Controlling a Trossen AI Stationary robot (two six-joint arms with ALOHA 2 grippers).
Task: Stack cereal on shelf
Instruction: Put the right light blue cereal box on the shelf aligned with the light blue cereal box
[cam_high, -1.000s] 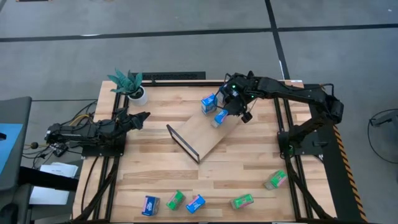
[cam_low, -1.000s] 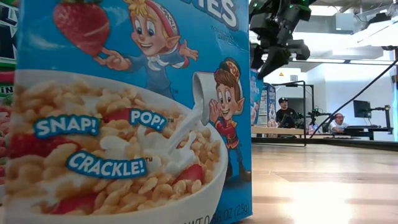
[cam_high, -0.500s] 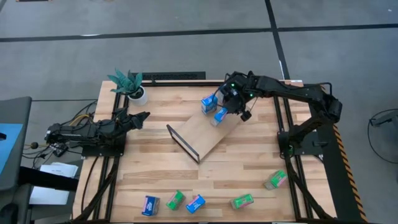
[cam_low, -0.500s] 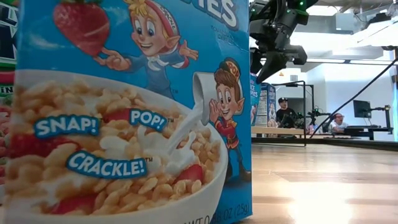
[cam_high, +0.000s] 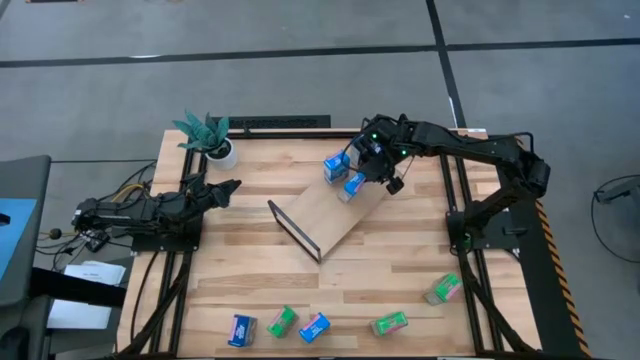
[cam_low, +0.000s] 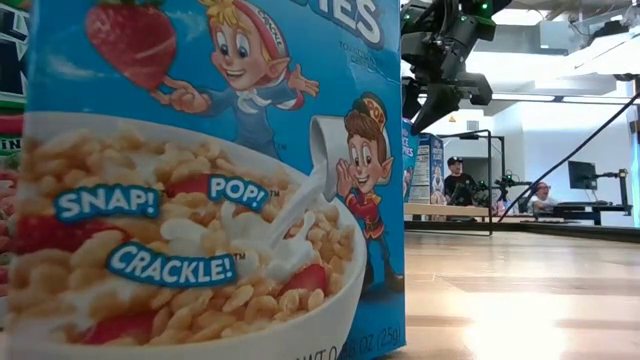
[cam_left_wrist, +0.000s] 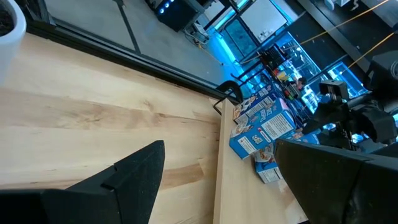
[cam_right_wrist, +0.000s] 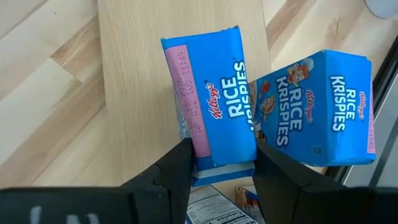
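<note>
The shelf (cam_high: 325, 215), a light-wood board with black wire ends, lies slantwise at mid table. My right gripper (cam_high: 366, 178) is over its far right end, shut on a blue cereal box (cam_right_wrist: 214, 118). A second blue box (cam_right_wrist: 317, 112) stands right beside it on the board, and part of another (cam_right_wrist: 214, 208) shows under the fingers. My left gripper (cam_high: 225, 190) waits open at the table's left, level, with nothing between its fingers. Several loose blue and green boxes (cam_high: 314, 327) lie along the near edge. My right gripper pinches the blue box between its two fingers, at the end nearest the wrist, one finger (cam_right_wrist: 180, 165) beside its pink side (cam_right_wrist: 200, 140), the other on the opposite side. The fingers slant down from the table's right. Whether the box rests on the board, I cannot tell.
A potted plant (cam_high: 210, 138) stands at the far left corner. A green box (cam_high: 442, 289) lies near the right edge. One blue cereal box (cam_low: 200, 180) stands right in front of the low camera and hides most of that view. People sit in the room beyond.
</note>
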